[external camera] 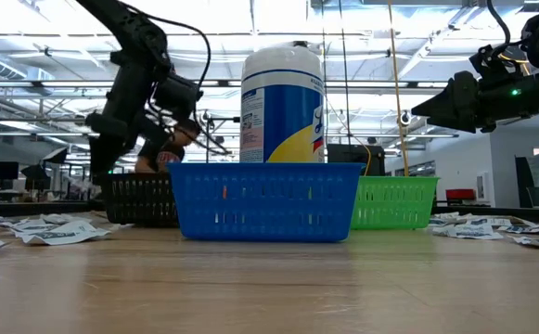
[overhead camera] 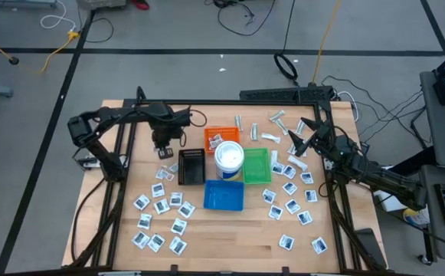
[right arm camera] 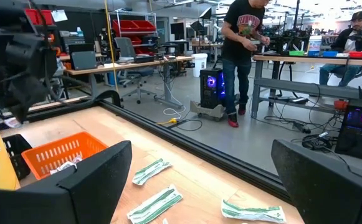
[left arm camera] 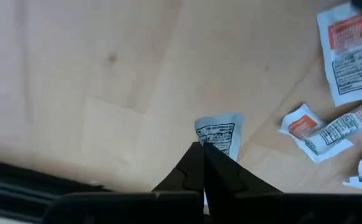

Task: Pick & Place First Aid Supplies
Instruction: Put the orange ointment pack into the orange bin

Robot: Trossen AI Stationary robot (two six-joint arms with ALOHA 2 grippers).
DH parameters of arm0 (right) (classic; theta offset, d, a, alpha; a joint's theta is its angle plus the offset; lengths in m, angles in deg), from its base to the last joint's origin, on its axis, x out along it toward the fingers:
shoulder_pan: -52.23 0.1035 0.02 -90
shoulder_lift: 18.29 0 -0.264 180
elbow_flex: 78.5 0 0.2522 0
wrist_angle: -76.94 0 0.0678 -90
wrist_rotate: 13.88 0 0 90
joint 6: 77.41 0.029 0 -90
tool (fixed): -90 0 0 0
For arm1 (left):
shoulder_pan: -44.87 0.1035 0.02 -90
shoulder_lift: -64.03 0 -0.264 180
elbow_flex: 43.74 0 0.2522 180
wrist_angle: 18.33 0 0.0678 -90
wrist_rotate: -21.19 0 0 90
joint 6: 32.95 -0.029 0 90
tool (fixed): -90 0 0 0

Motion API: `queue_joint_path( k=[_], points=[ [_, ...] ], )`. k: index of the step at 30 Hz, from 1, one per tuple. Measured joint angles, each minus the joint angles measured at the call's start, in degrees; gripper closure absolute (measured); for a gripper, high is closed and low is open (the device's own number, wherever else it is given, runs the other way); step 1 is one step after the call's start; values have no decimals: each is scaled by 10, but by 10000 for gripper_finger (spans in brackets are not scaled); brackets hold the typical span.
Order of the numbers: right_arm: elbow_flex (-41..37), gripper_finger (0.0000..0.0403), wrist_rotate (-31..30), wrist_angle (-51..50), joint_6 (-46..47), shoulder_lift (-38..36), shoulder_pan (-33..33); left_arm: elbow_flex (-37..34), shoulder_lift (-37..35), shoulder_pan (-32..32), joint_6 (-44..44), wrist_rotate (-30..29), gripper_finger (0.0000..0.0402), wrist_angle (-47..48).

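— While I am hovering at the left side of the table [overhead camera: 207,253], my left gripper [left arm camera: 203,149] is pinching one white packet [left arm camera: 221,134].
— And next?
— I am judging it must go up, then over to the black tray [overhead camera: 192,166].
— The right gripper [overhead camera: 308,136]?
— It is waiting, fingers apart, above the packets on the right.

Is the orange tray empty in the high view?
No. The orange tray already holds a few white packets, lying inside it just behind the white tub.
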Motion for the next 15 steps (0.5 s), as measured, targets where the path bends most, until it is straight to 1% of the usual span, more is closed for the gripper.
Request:
queue_joint_path(
  k=[8,11,15],
  points=[
    [0,23,0,0,0,0,0,86,2,22,-20,-4,401,31],
    [0,23,0,0,0,0,0,134,23,20,-31,-3,401,35],
    [0,23,0,0,0,0,0,219,71,12,-43,-2,401,47]
  ],
)
